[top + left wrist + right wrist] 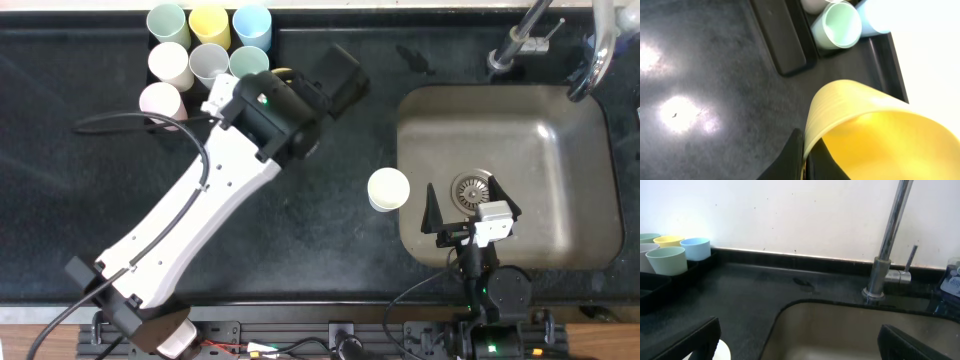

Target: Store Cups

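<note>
**Desk:** What is the left one holding?

**Me:** My left gripper (805, 151) is pinched on the wall of a yellow cup (875, 130), one finger on each side of the rim, at the lower middle of the wrist picture. The cup is tilted on its side, close by the black tray (782, 40). A mint cup (837, 22) and a blue cup (875, 17) stand upright in that tray, upper right of the frame.

**Desk:** And the right?

**Me:** My right gripper (468, 215) has its fingers spread wide with nothing between them, over the left part of the sink (560, 110), lower right of the top view. A cream cup (388, 188) stands on the counter (80, 200) just left of the sink, near that gripper but not touching it.
</note>
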